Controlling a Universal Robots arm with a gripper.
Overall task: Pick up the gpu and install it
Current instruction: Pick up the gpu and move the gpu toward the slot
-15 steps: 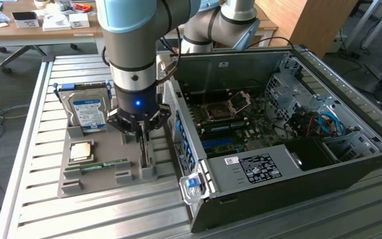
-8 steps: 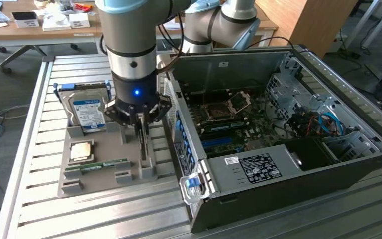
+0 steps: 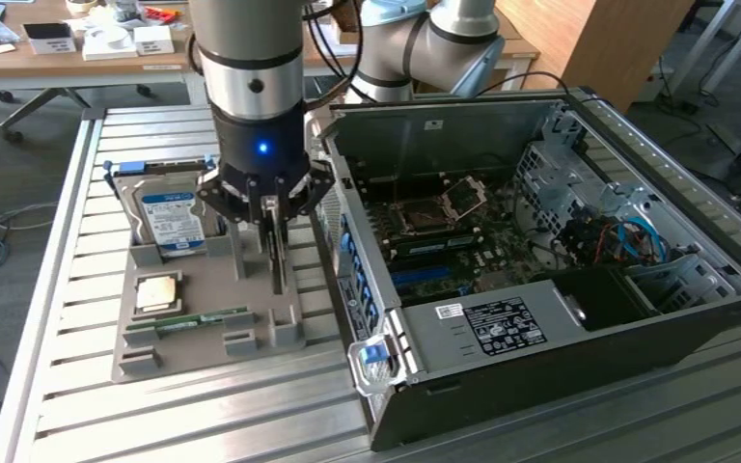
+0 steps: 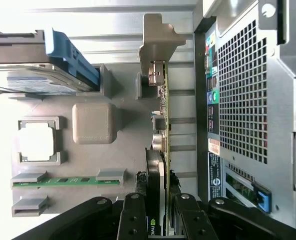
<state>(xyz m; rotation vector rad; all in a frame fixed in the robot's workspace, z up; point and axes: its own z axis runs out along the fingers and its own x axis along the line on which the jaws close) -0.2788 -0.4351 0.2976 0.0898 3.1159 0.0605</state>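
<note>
The gpu [image 3: 277, 260] stands on edge at the grey holder's [image 3: 204, 352] side nearest the computer case. In the wrist view the gpu [image 4: 163, 110] shows a thin green board edge, a black face and a silvery end bracket [image 4: 157, 40]. My gripper [image 3: 267, 217] reaches straight down over it. In the wrist view my gripper [image 4: 158, 200] has a finger pressed on each face of the card, shut on it. Whether the card has lifted off the holder I cannot tell.
The holder also carries a hard drive [image 3: 171, 217] with a blue-white label, a processor [image 3: 158, 291] and a green memory stick [image 3: 190, 319]. The open computer case [image 3: 679, 328], motherboard [image 3: 461, 241] exposed, lies close beside the holder on the slatted metal table [image 3: 88, 405].
</note>
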